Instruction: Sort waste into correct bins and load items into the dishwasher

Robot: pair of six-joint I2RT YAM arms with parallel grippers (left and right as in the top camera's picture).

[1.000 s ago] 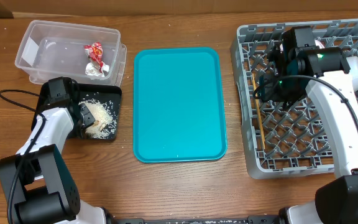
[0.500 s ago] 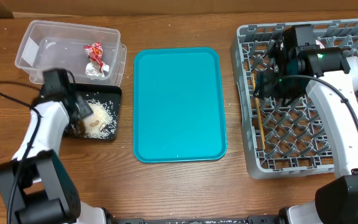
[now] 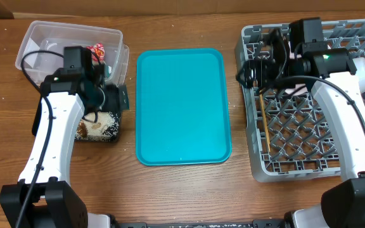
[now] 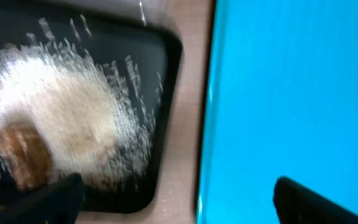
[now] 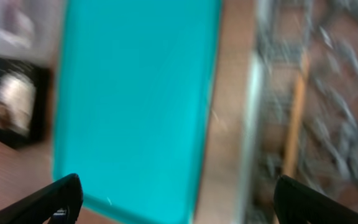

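Pale rice grains [image 3: 104,122] and a brown lump [image 3: 83,130] lie in the black tray [image 3: 114,138]. The left wrist view shows the grains [image 4: 73,118], the lump [image 4: 20,152] and the tray [image 4: 163,62], all blurred. The red-and-white wrapper [image 3: 96,49] sits in the clear tub [image 3: 40,44], partly behind my left arm. My left gripper [image 3: 116,98] [image 4: 179,202] hangs open and empty over the black tray's right edge. Light-wood chopsticks [image 3: 263,123] [image 5: 296,118] lie in the grey dish rack [image 3: 309,158]. My right gripper [image 3: 251,68] [image 5: 179,199] is open and empty above the rack's left rim.
A teal tray [image 3: 181,104] [image 4: 291,93] [image 5: 135,93] lies bare in the middle, between the bins and the rack [image 5: 334,81]. Bare wooden table shows in front. Both wrist views are motion-blurred.
Both grippers have opened wide. The left one rose off the black tray and swung right toward the teal tray. The right one shifted left to the rack's left rim.
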